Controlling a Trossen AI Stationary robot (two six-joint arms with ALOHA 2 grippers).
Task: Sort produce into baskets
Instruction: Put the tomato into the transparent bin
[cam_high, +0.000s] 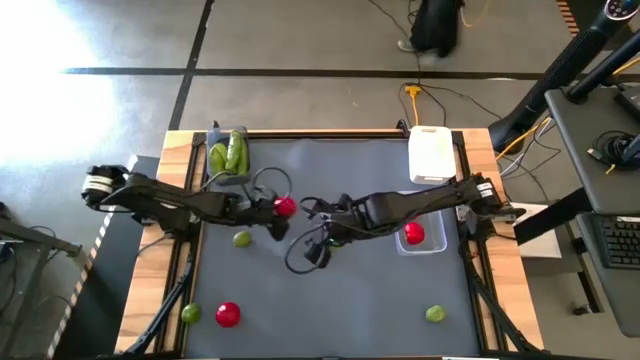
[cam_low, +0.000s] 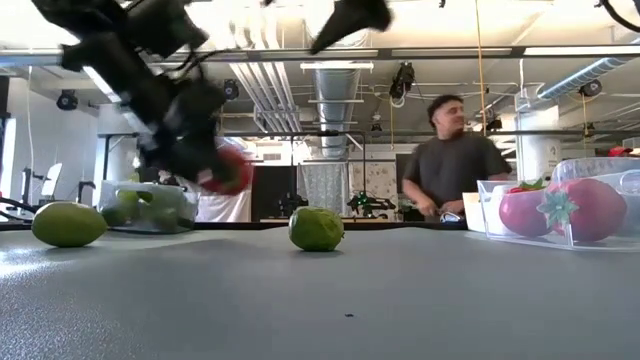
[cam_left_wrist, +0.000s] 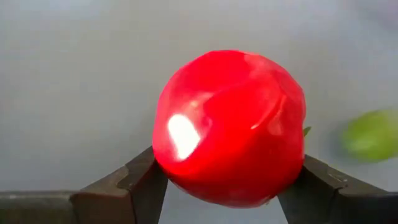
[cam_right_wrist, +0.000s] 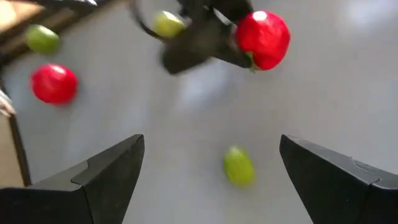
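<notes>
Red tomato (cam_left_wrist: 230, 127) up off the counter (cam_high: 340, 300), clamped in the left gripper (cam_high: 278, 207)!

Left fingers (cam_left_wrist: 134, 183) press both sides of the tomato above mid-counter, a lime (cam_high: 242, 239) just beside it below. Right gripper (cam_high: 322, 243) hangs close by, spread wide with nothing in it. Clear bin (cam_high: 424, 247) on the right holds two tomatoes (cam_high: 413, 234); grey bin (cam_high: 214, 138) at far left holds cucumbers (cam_high: 230, 153); white bin (cam_high: 433, 155) sits behind the clear one. Near edge: another tomato (cam_high: 228, 314) and two limes (cam_high: 190, 313), (cam_high: 434, 314).

grey table mat (cam_high: 340, 300), yellow cable (cam_high: 415, 97), person (cam_low: 455, 160) beyond, perhaps standing
</notes>
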